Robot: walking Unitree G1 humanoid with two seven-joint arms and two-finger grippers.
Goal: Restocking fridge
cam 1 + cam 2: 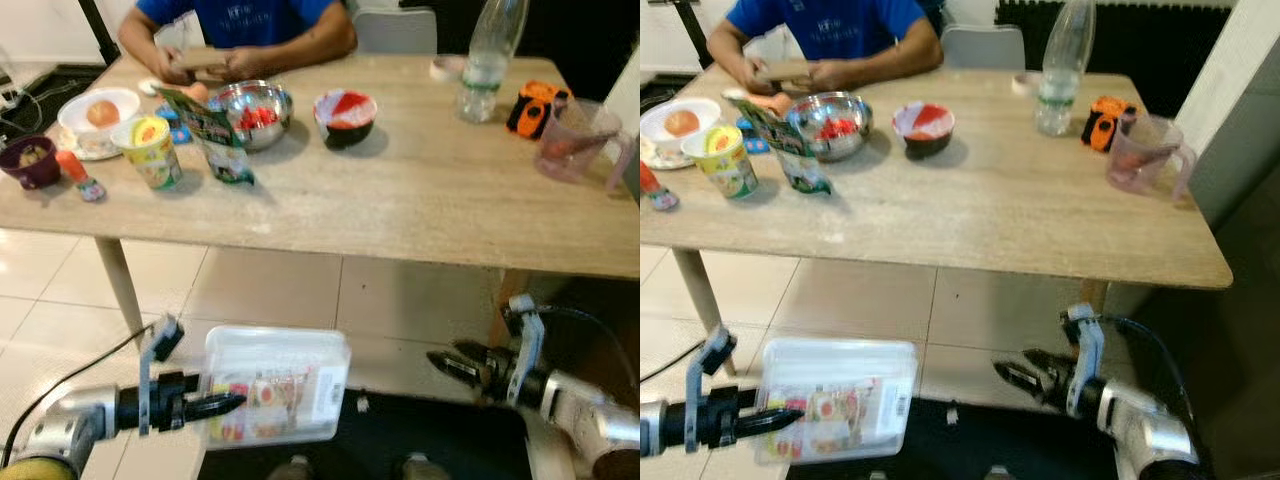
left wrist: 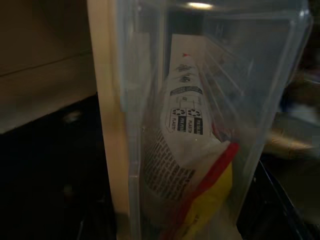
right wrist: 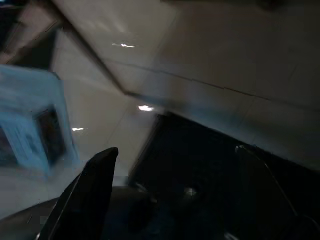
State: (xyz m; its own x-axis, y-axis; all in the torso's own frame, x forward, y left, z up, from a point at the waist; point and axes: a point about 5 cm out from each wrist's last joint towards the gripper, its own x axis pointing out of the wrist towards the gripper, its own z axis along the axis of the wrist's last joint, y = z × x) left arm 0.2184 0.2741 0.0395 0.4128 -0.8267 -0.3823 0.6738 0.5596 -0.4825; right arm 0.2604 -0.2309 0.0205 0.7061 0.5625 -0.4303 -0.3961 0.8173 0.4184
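Carrying a clear plastic food container low in front of the desk, on the way to a fridge that isn't in sight yet.

Left tool [image 1: 225, 404] has its black fingers clamped on the near edge of the clear plastic food container [image 1: 275, 385], which hangs below desk height over the tiled floor [image 1: 260, 290] with printed packets inside. Right tool [image 1: 450, 364] sits a bit apart with its fingers parted and nothing in them. My take: the grip is just on one edge, so keep the box level, walk smooth, maybe bring the right tool under the far side. Desk [image 1: 400, 200] ahead has a steel bowl [image 1: 252, 112], water bottle [image 1: 487, 55] and a person [image 1: 240, 30] sitting behind, so swing wide.
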